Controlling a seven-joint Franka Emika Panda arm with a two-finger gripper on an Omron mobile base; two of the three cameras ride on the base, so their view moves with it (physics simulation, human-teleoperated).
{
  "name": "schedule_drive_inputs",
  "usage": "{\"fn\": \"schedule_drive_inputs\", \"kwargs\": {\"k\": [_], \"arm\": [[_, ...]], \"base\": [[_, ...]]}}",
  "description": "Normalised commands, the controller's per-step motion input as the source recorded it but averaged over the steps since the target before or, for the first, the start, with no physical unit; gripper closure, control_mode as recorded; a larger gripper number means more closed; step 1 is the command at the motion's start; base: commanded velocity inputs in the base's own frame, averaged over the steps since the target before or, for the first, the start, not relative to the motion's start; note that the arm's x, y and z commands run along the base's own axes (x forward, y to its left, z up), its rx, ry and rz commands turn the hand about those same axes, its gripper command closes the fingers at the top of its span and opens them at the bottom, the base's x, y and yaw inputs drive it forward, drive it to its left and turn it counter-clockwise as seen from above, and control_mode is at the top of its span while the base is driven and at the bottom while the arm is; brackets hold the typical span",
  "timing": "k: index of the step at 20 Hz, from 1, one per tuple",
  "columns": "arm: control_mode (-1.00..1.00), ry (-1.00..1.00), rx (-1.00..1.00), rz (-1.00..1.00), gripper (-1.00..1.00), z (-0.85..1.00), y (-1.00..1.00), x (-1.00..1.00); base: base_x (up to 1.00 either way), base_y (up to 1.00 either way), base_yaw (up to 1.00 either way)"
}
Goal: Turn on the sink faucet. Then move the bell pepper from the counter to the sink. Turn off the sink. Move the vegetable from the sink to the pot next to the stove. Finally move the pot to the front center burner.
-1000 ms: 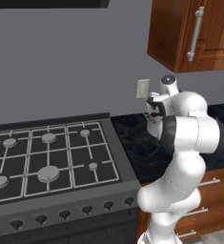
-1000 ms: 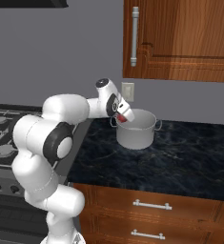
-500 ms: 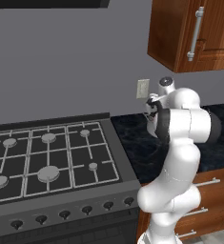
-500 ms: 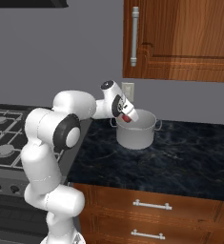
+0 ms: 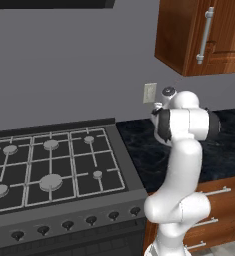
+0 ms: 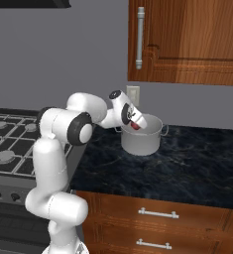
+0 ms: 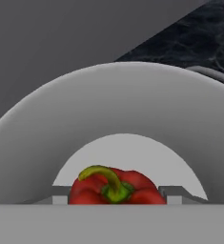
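Stovetop grates point(image 5: 49, 165) fill the lower left of the left base view, with the white arm point(image 5: 181, 165) rising at right and hiding what it works on.

Right base view, centre: the two-finger gripper point(image 6: 136, 124) hangs at the rim of the grey metal pot point(image 6: 141, 140) on the dark stone counter point(image 6: 187, 163), clenched on the red bell pepper point(image 6: 136, 125), apparently positioned for a drop inside.

Hand view, bottom centre: the pepper sits between the 2 fingertips point(image 7: 173, 194), the pot's pale floor directly beyond it.
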Motion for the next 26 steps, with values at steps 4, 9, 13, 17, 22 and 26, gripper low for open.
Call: {"fn": "schedule_drive_inputs", "kwargs": {"k": [4,9,13,17,22,26], "arm": [[-1.00,0.03,0.03,0.00,1.00,-0.01,-0.24,0.37],[-1.00,0.05,0.05,0.00,1.00,0.00,-0.22,0.25],[-1.00,0.07,0.03,0.00,1.00,-0.05,-0.20,0.22],[-1.00,0.06,0.00,0.00,1.00,-0.15,-0.18,0.21],[-1.00,0.04,0.00,0.00,1.00,-0.24,-0.06,0.13],[-1.00,0.00,0.00,0.00,-1.00,-0.24,0.00,-0.06]], "base": [[0.00,0.00,0.00],[0.00,0.00,0.00],[0.00,0.00,0.00],[0.00,0.00,0.00],[0.00,0.00,0.00],[0.00,0.00,0.00]]}}
